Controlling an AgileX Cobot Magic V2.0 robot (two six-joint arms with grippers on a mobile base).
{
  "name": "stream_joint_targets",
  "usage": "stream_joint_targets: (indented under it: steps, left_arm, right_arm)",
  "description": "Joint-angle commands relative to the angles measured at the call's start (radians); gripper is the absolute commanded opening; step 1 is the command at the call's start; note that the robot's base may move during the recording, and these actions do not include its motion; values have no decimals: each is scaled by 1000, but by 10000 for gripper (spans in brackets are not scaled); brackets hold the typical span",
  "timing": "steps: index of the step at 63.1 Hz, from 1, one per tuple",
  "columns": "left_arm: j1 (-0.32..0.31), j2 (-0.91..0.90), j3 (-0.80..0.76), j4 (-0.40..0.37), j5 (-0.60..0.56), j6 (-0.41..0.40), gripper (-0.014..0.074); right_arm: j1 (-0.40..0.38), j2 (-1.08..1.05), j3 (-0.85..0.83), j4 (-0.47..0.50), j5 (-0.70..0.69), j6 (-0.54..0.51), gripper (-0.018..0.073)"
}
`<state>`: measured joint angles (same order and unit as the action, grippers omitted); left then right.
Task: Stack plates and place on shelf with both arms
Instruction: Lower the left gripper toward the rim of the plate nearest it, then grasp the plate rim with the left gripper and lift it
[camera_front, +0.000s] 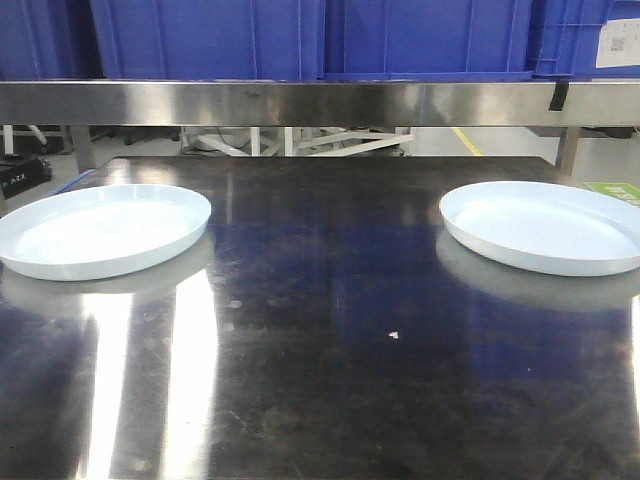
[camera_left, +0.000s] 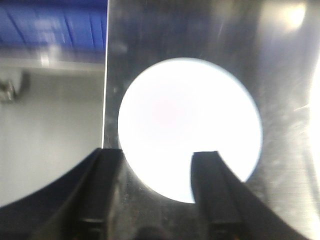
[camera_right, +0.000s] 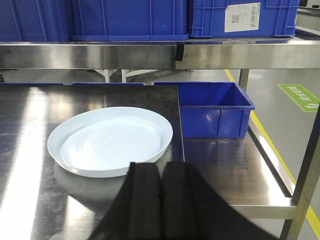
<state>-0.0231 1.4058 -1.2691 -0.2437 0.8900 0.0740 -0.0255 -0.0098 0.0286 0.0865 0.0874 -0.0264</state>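
Observation:
Two pale bluish-white plates lie flat on the dark steel tabletop (camera_front: 320, 300): the left plate (camera_front: 100, 230) and the right plate (camera_front: 545, 225). The shelf's steel front rail (camera_front: 320, 102) runs across above the back of the table. No gripper shows in the front view. In the left wrist view my left gripper (camera_left: 157, 157) is open and empty above the near rim of the left plate (camera_left: 190, 120). In the right wrist view my right gripper (camera_right: 161, 167) is shut and empty, just before the near right rim of the right plate (camera_right: 110, 140); the shelf rail (camera_right: 150, 55) is behind.
Blue plastic crates (camera_front: 320, 40) stand on the shelf. Another blue crate (camera_right: 212, 107) sits on a lower level right of the table. The table's left edge (camera_left: 105, 100) and right edge (camera_right: 181, 130) lie close to the plates. A steel post (camera_right: 307, 190) stands at right.

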Motion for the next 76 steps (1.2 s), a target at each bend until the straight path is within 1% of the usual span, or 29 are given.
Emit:
stream_joint_targets:
  steps: [1, 6, 15, 21, 26, 38, 61, 76]
  left_arm:
    - [-2, 92, -87, -24, -1, -5, 453]
    - [-2, 214, -149, -19, 46, -5, 459]
    - [-2, 397, -263, -3, 164, -5, 459]
    - [-2, 460, -291, -3, 173, -5, 459]
    - [-2, 475, -293, 1, 164, -5, 459]
    - [-2, 484, -293, 83, 127, -33, 458]
    - [-2, 511, -291, 65, 78, -33, 450]
    - [-2, 538, -291, 59, 91, -33, 334]
  right_arm:
    - [-5, -22, -16, -6, -87, -2, 56]
    - [-5, -22, -16, -6, -87, -2, 56]
    - [-5, -22, -16, -6, -87, -2, 56]
    - [-5, -22, -16, -6, -87, -2, 56]
    - [-5, -22, -16, -6, -87, -2, 56]
    - [-5, -22, -16, -6, -87, -2, 56]
    - [-5, -22, -16, -6, -87, -2, 56]
    - [-5, -22, -16, -6, -87, -2, 56]
